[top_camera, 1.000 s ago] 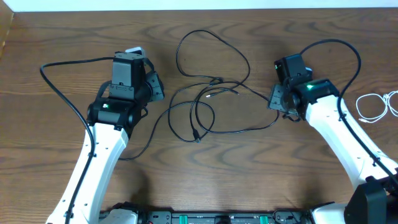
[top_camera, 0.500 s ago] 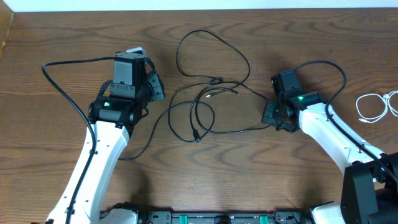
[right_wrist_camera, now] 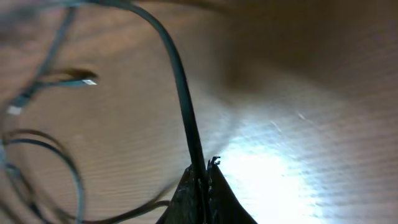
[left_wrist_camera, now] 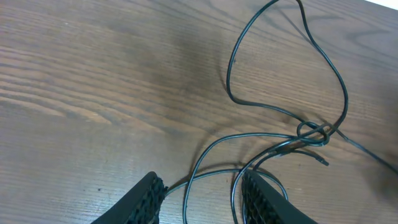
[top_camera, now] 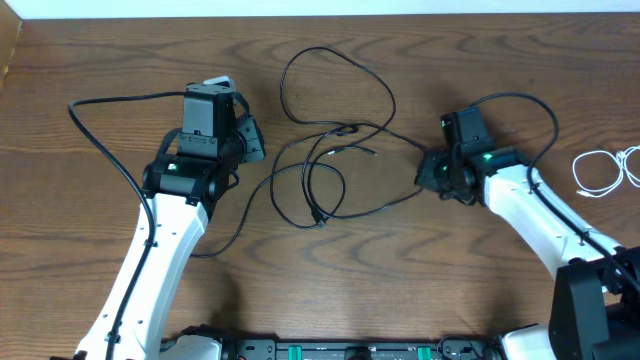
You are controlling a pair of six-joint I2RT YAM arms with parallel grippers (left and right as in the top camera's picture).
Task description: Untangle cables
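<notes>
We log left arm [top_camera: 160, 250] and right arm [top_camera: 545, 215] white-shelled, black housings with green lights [top_camera: 172, 168] behind left gripper [top_camera: 250, 140] and right gripper [top_camera: 430, 172], thick black cables [top_camera: 100, 150].

Wood-grain table [top_camera: 90, 50]: smooth, satin, glaring white at the lower right of the right wrist view. Mid-frame, black cables [top_camera: 345, 130]: thin, smooth plastic sheath, slightly glossy. Pads [left_wrist_camera: 147, 198] of the left gripper [left_wrist_camera: 202, 182]: black, ribbed, matt. Arm shells [top_camera: 160, 250]: glossy white plastic. Wrist housings [top_camera: 205, 115]: matt black.

even light; right wrist view blurred
</notes>
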